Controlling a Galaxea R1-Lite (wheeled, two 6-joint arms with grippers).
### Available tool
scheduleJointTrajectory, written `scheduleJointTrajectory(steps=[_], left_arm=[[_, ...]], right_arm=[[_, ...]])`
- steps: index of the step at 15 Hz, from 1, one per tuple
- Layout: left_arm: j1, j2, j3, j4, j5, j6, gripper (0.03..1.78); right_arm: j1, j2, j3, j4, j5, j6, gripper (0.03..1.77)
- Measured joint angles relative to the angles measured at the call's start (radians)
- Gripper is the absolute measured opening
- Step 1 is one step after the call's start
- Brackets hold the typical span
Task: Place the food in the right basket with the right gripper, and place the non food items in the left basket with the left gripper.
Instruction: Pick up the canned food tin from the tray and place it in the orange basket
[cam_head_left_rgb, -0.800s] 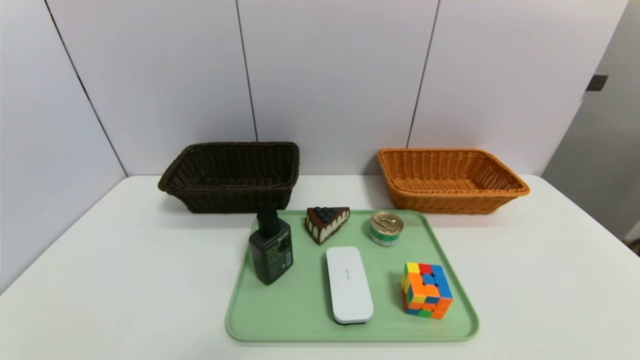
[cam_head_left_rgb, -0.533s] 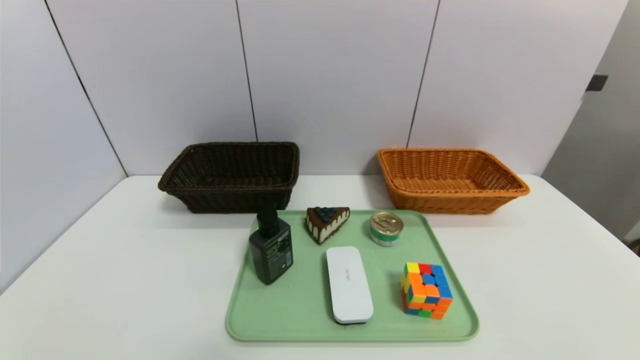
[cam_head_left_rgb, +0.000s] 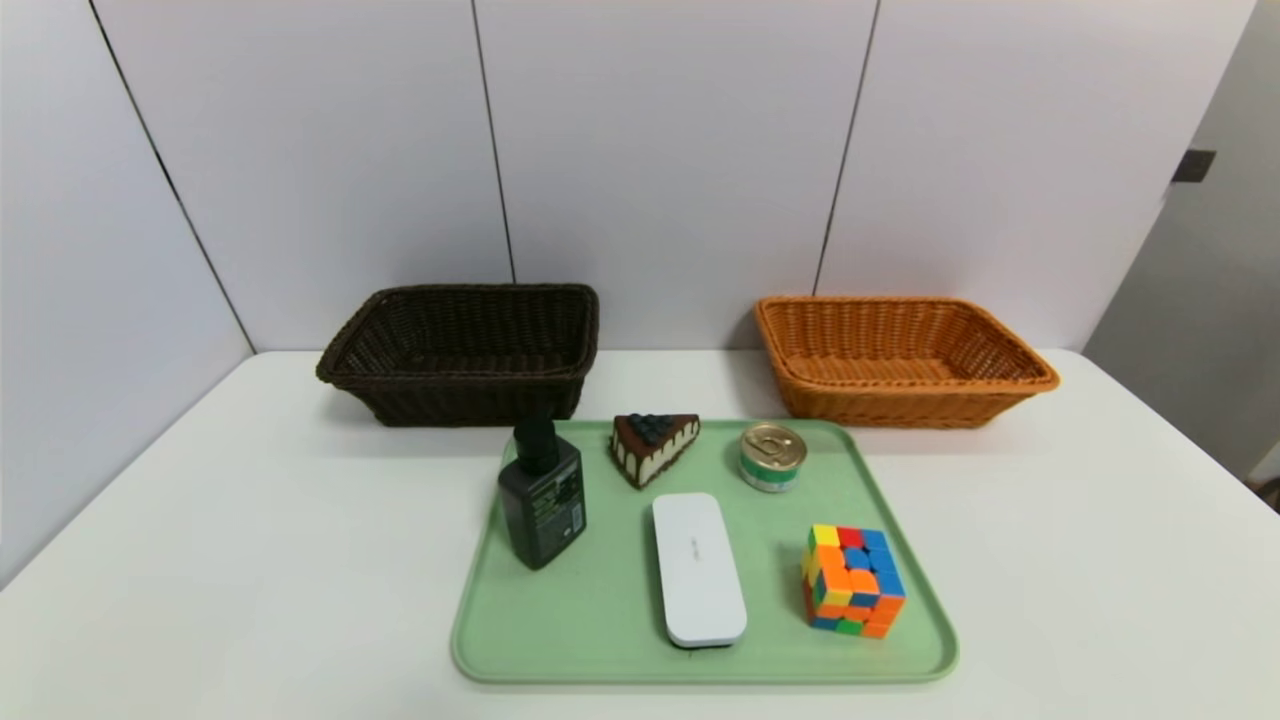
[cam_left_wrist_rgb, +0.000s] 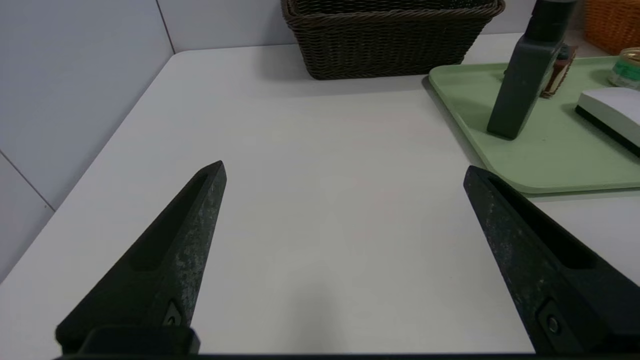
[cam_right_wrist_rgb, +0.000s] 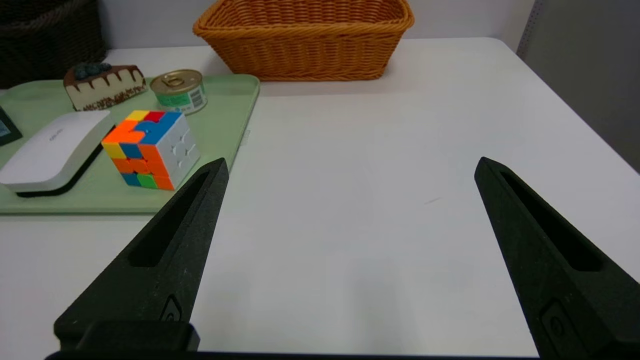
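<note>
On the green tray (cam_head_left_rgb: 600, 640): upright dark bottle (cam_head_left_rgb: 543, 500), cake slice (cam_head_left_rgb: 652, 446), tin can (cam_head_left_rgb: 772, 456), flat white case (cam_head_left_rgb: 697, 567), colourful cube (cam_head_left_rgb: 852, 581). Behind: dark basket (cam_head_left_rgb: 462, 352) left, orange basket (cam_head_left_rgb: 900, 360) right.

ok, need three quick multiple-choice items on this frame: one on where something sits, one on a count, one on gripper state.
1. Where is the slice of chocolate cake?
A. in the orange wicker basket
B. on the pale green plastic tray, between the dark bottle and the small tin can
C. on the bare table

2. How many things lie on the tray?
A. three
B. five
C. seven

3. How do the left gripper and the right gripper stand?
A. both open, holding nothing
B. both shut
C. left shut on the cube

Key: 1 B, the cake lies between bottle and can. 2 B, bottle, cake, can, white flat case, colourful puzzle cube. 3 A, each wrist view shows spread fingers over bare table.
</note>
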Motion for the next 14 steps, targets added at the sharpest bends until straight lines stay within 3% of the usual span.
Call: scheduleJointTrajectory(steps=[3, 8, 12, 14], left_arm=[[0.0, 0.117, -0.178, 0.117, -0.039, 0.002, 1.69], [0.0, 0.414, -0.391, 0.138, -0.059, -0.004, 1.69], [-0.003, 0.674, -0.554, 0.142, -0.081, -0.021, 1.69], [-0.007, 0.788, -0.62, 0.143, -0.084, -0.024, 1.69]], right_arm=[[-0.001, 0.193, -0.18, 0.02, 0.003, 0.016, 1.7], [0.0, 0.595, -0.532, 0.092, 0.002, 0.039, 1.7], [0.043, 0.894, -0.857, 0.306, -0.018, 0.113, 1.7], [0.127, 1.015, -0.983, 0.452, -0.023, 0.206, 1.7]])
